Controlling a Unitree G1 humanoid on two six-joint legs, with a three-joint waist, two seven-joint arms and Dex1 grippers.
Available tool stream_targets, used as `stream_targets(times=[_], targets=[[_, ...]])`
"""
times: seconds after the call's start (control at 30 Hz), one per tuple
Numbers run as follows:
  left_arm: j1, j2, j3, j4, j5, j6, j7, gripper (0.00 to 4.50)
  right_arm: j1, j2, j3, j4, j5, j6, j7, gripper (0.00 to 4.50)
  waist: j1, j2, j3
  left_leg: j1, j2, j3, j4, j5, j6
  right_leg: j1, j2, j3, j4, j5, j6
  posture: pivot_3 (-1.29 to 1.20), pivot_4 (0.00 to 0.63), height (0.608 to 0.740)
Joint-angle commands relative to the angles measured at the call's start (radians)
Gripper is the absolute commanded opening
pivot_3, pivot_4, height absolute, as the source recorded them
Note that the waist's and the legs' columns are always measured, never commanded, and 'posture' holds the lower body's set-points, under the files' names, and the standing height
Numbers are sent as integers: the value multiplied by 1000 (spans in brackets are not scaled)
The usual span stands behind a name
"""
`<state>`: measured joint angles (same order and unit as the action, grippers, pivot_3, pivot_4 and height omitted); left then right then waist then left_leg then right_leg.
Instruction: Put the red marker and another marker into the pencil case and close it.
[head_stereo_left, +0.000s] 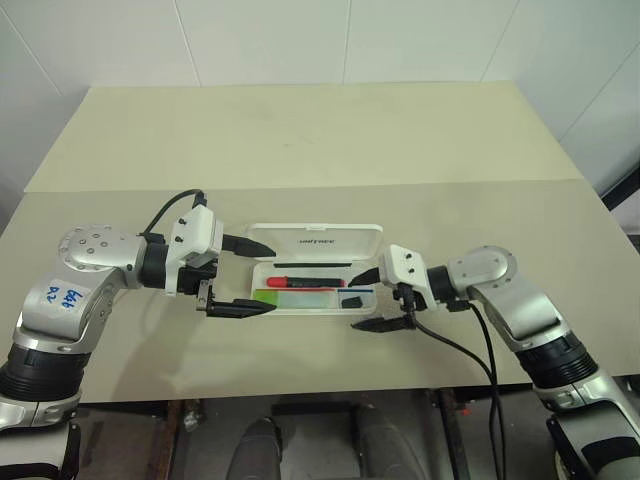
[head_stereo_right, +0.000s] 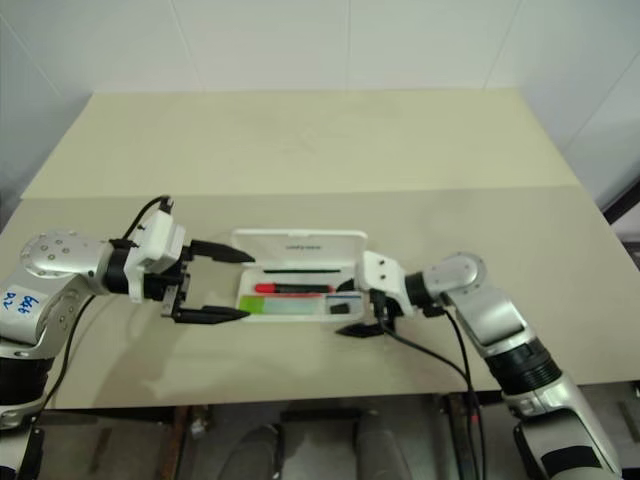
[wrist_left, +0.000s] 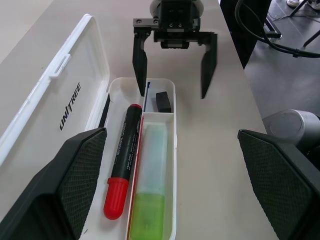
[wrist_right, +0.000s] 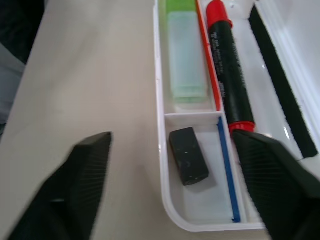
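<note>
The white pencil case (head_stereo_left: 315, 240) lies open on the table with its lid folded back flat. The red marker (head_stereo_left: 310, 283) lies in its long back compartment. Beside it, in the front compartment, lies the other marker (head_stereo_left: 295, 297), with a green cap and a pale body. My left gripper (head_stereo_left: 274, 280) is open at the case's left end, its fingers (wrist_left: 75, 175) spread wider than the tray. At the right end my right gripper (head_stereo_left: 354, 304) stands open with nothing between its fingers (wrist_right: 275, 185), one over the tray's corner and one outside its front wall.
A small black block (wrist_right: 188, 156) sits in the short compartment at the case's right end. The beige table (head_stereo_left: 300, 140) stretches far behind the case, with a seam across it. Its front edge runs close below both grippers.
</note>
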<state>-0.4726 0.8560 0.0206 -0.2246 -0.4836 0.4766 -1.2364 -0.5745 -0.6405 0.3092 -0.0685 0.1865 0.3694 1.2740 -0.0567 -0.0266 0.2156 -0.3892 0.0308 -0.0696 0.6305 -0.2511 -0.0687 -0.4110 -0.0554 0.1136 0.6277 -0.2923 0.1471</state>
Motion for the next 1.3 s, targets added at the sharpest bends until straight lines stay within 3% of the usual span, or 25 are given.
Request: stream_targets(times=[0.03, 0.33, 0.47, 0.73, 0.97, 1.3], targets=[[-19, -6, 5, -6, -9, -21, -4, 4500, -11, -14, -26, -33, 6, -25, -5, 4476, 0, 0, 0, 0, 0, 0, 0, 0, 0, 0, 0, 0, 0, 0, 0, 0, 150, 740], [-7, 1, 20, 4, -14, -26, -14, 4500, 76, -169, -175, -165, 144, 64, 46, 4476, 3, 0, 0, 0, 0, 0, 0, 0, 0, 0, 0, 0, -1, 0, 0, 0, 150, 740], [28, 19, 87, -7, -62, -1, -15, 4500, 159, -249, -304, -256, 227, 115, 32, 4476, 4, 0, 0, 0, 0, 0, 0, 0, 0, 0, 0, 0, -1, 0, 0, 0, 150, 740], [66, 61, 207, 3, -136, 58, 5, 4500, 240, -249, -518, -401, 416, 220, -84, 4476, 2, 0, 0, 1, 0, 0, 0, 0, 0, 0, 0, 0, -1, 0, -1, 0, 150, 740], [55, 90, 231, 62, -127, 51, -2, 4500, 187, -209, -522, -445, 525, 264, -193, 4476, 0, 0, 0, 0, 0, 0, 0, 0, 0, 1, 0, 0, -2, 0, -1, 0, 150, 740], [0, 131, 259, 304, -31, -127, 5, 4500, 171, -216, -465, -457, 495, 206, -201, 4476, 3, 0, 0, 0, 0, 0, -2, 0, 0, 0, 0, 0, -4, -1, -2, 0, 150, 740]])
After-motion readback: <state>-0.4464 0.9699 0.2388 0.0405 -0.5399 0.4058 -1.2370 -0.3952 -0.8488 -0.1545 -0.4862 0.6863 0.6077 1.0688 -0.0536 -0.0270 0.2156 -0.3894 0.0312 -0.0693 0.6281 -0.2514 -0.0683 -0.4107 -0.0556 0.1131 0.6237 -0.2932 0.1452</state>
